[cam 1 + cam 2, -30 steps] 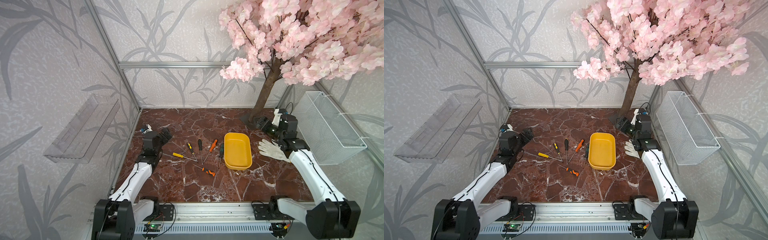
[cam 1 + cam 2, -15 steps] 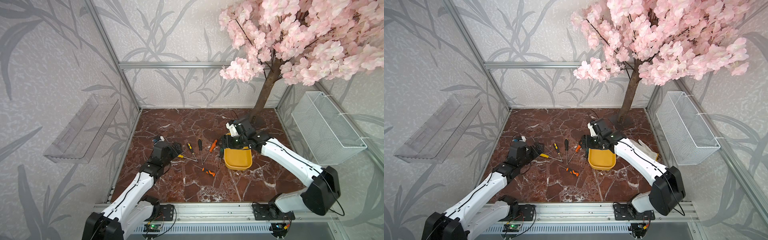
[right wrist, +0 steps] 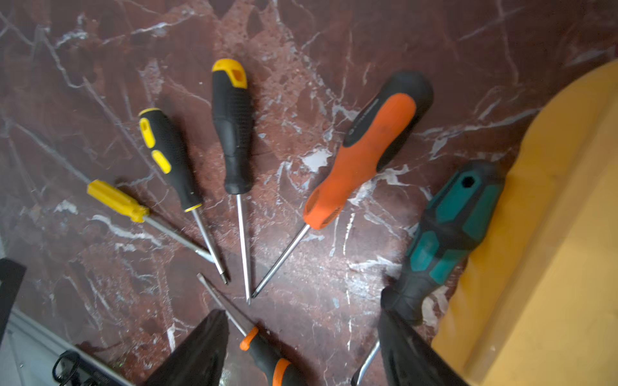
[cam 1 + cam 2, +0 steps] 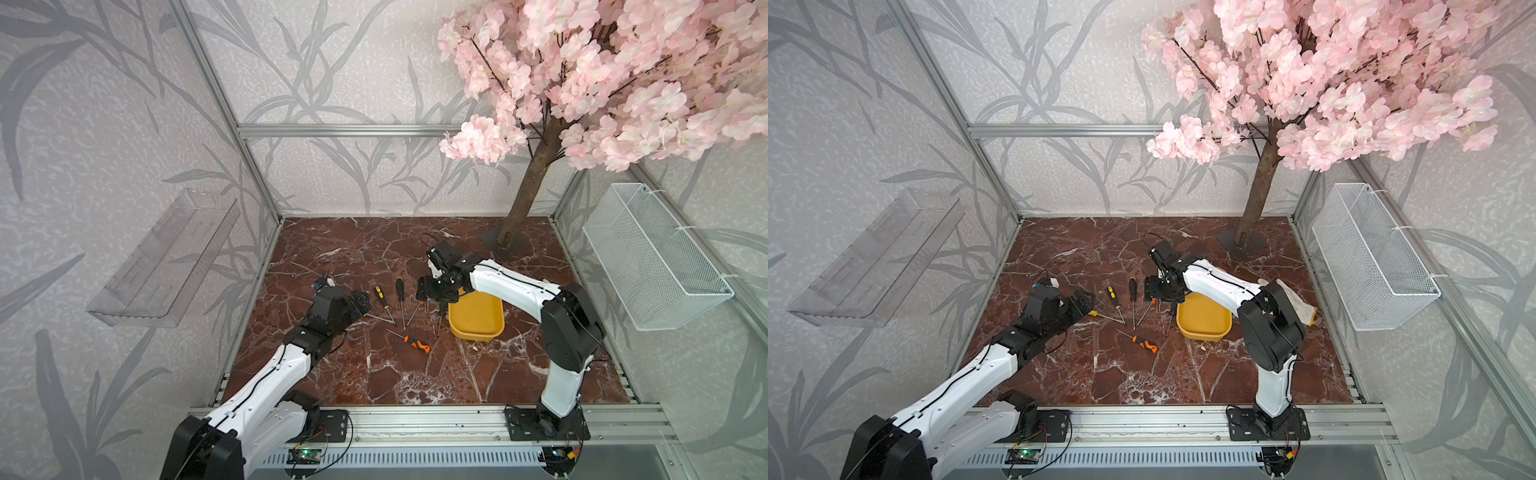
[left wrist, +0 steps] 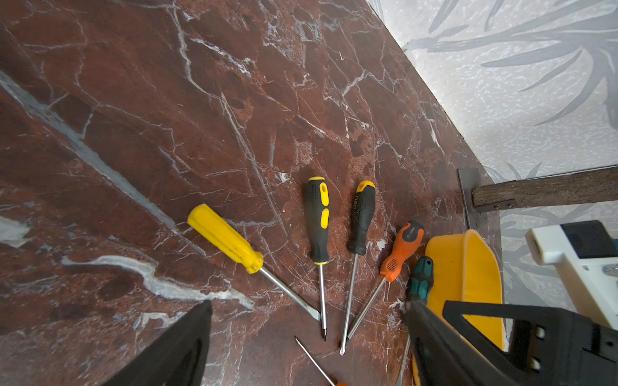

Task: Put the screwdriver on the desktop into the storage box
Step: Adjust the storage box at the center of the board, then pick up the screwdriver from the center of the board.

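**Choosing a hold on the screwdrivers beside the box**

Six screwdrivers lie fanned on the desktop [image 4: 374, 374] at the middle of both top views. Their tips converge toward the lower edge, just left of the storage box [image 4: 476, 334], which shows nothing inside where it is visible. The teal-handled screwdriver [image 3: 448, 234] lies closest to it, handle against or just beside the box wall, and the orange-handled screwdriver [image 3: 364, 150] comes next. The right gripper [image 3: 301, 314] hangs over these two with jaws spread and nothing between them. The left gripper [image 5: 307, 304], centre-left in the top views, is also spread and empty, and it faces the yellow-handled screwdriver [image 5: 225, 239].

Each tool looks rigid, light and heavier at the handle. The thin steel shafts are smooth and would likely slip or pivot in a pinch. The ribbed rubber handles should hold far better, so the middle of a handle seems the best place to grip. Round handles may roll when nudged. The teal handle sits so near the wall that a finger has little room on that side.
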`<action>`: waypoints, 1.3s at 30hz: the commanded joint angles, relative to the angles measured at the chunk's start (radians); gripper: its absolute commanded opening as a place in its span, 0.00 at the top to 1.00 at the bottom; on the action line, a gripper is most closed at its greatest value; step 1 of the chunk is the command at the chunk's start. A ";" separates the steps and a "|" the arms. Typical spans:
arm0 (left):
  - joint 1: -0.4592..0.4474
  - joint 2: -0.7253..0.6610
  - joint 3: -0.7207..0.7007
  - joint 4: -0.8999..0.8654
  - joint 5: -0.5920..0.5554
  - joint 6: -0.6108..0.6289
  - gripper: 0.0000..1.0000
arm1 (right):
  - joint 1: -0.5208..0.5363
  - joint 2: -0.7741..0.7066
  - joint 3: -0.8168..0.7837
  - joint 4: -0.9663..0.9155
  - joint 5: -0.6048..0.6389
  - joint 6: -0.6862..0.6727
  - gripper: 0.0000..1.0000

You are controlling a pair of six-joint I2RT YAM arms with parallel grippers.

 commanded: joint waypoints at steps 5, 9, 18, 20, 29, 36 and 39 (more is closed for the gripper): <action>-0.008 -0.025 -0.009 -0.020 -0.018 -0.006 0.07 | -0.004 0.040 0.053 -0.113 0.162 0.059 0.25; -0.008 -0.019 -0.015 -0.012 -0.016 -0.010 0.07 | -0.007 0.059 0.069 -0.145 0.219 0.061 0.25; -0.009 -0.009 -0.014 0.003 -0.002 -0.011 0.07 | -0.016 0.100 0.071 -0.171 0.243 0.094 0.26; -0.011 -0.007 -0.014 0.003 0.000 -0.010 0.07 | -0.017 0.110 0.076 -0.163 0.234 0.097 0.29; -0.014 -0.030 -0.033 0.000 0.005 -0.018 0.07 | -0.025 0.159 0.074 -0.154 0.238 0.114 0.38; -0.016 -0.039 -0.043 0.000 0.013 -0.025 0.07 | -0.025 0.189 0.068 -0.141 0.229 0.114 0.48; -0.017 -0.037 -0.043 0.002 0.016 -0.025 0.07 | -0.025 0.195 0.059 -0.131 0.227 0.114 0.54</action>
